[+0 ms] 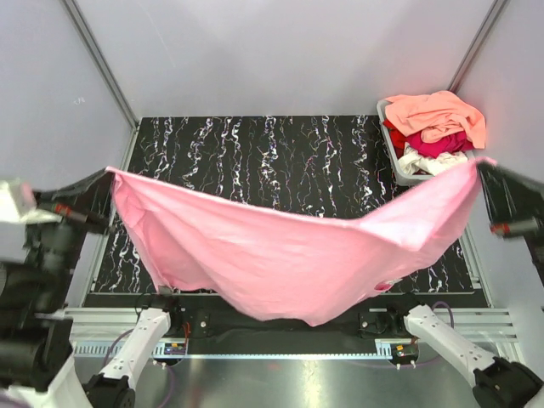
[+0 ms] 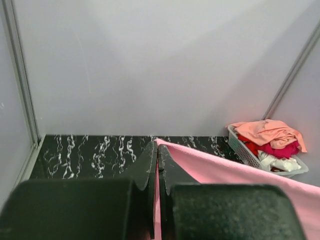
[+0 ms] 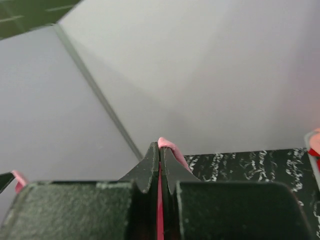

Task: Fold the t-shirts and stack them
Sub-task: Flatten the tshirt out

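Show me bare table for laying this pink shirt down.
Free: the far table between the left wall and the grey tub. Crowded: the tub's far-right corner. The near strip is hidden under the hanging pink t-shirt.

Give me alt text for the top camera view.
A pink t-shirt hangs stretched between the left gripper and the right gripper, sagging over a black marbled table. A grey tub of orange, red and white clothes sits at the far right.

L pincer (image 2: 158, 148) clamped, R pincer (image 3: 160, 148) clamped (arms raised, spread wide)
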Robot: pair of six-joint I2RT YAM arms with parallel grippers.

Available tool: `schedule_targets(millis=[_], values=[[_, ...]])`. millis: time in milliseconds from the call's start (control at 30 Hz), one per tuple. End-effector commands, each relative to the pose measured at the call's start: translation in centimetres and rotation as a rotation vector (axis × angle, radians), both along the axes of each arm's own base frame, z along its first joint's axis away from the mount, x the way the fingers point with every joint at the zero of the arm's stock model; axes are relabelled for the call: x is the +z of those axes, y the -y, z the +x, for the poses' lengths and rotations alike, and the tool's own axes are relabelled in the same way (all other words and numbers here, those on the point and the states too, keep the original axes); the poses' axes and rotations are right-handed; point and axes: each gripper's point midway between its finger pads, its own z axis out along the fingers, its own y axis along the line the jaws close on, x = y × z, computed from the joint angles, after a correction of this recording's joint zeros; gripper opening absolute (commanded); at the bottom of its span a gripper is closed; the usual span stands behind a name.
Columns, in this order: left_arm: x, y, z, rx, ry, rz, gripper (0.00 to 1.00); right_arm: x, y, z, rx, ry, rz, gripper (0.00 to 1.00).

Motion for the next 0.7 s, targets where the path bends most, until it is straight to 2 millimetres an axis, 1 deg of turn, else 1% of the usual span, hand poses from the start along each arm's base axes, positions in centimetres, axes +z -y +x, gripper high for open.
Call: schedule_targets(millis=[0,33,67,100,133,167,200,233,267,300,333,367,400,433,467,500,533,567,600,633,667], values=[[-4.2,-1.3,8.9,0.125,-0.238,-0.029,0.0,-6.1,-2.0,13.2,-0.24,-0.333,-0.183,0.0],[-5.4,-1.6,10.4,0.15,-0.293,-0.042,0.0,-7.0,-2.3,15.2,-0.274,-0.372,-0.209,0.0],[-6.6,-1.7,11.9,0.169,-0.343,-0.037,0.0,-8.2,-3.1,17.3,-0.293,-0.418,-0.236,0.0],[-9.5,-2.1,15.0,0.21,-0.455,-0.024,0.0,-10.9,-4.8,21.6,-0.314,-0.497,-0.292,0.0],[-11.2,-2.1,16.8,0.219,-0.514,-0.011,0.0,-12.1,-5.6,23.7,-0.324,-0.529,-0.32,0.0],[-14.5,-2.3,20.0,0.241,-0.627,0.012,0.0,-16.3,-6.8,28.4,-0.358,-0.635,-0.38,0.0],[-17.0,-3.0,21.8,0.263,-0.703,0.012,0.0,-18.2,-7.2,30.8,-0.372,-0.679,-0.391,0.0],[-19.1,-3.4,23.4,0.271,-0.772,0.005,0.0,-18.8,-7.5,33.1,-0.385,-0.697,-0.386,0.0],[-23.6,-4.0,26.1,0.291,-0.9,0.005,0.0,-20.5,-7.8,35.5,-0.4,-0.729,-0.396,0.0],[-25.8,-5.6,27.5,0.33,-0.953,-0.02,0.0,-27.1,-9.1,39.8,-0.351,-0.858,-0.46,0.0],[-30.0,-6.2,29.5,0.332,-1.063,-0.041,0.0,-24.6,-9.7,42.0,-0.334,-0.802,-0.43,0.0],[-31.6,-6.7,30.4,0.338,-1.107,-0.062,0.0,-31.3,-10.9,45.8,-0.317,-0.912,-0.493,0.1],[-32.2,-7.3,31.5,0.336,-1.122,-0.089,0.02,-33.3,-11.1,46.1,-0.289,-0.975,-0.533,0.34],[-33.1,-7.4,32.2,0.327,-1.152,-0.098,0.07,-27.8,-11.7,47.1,-0.283,-0.82,-0.473,0.65],[-34.9,-7.1,32.9,0.303,-1.198,-0.112,0.28,-31.3,-12.4,48.5,-0.262,-0.859,-0.499,0.99],[-34.9,-6.7,33.5,0.284,-1.194,-0.121,0.42,-30.3,-12.4,48.3,-0.262,-0.834,-0.483,1.0],[-34.9,-6.5,33.7,0.271,-1.193,-0.129,0.5,-32.7,-12.5,48.4,-0.257,-0.901,-0.502,1.0],[-34.6,-6.2,33.8,0.263,-1.18,-0.133,0.62,-29.6,-12.1,47.1,-0.257,-0.869,-0.474,1.0],[-34.7,-6.2,33.5,0.266,-1.181,-0.13,0.65,-27.6,-13.0,47.9,-0.233,-0.786,-0.415,1.0],[-33.7,-6.2,33.1,0.267,-1.152,-0.13,0.68,-34.1,-13.1,46.9,-0.204,-0.911,-0.472,1.0],[-34.1,-6.0,32.6,0.261,-1.155,-0.128,0.69,-30.0,-12.9,45.2,-0.185,-0.826,-0.426,1.0]])
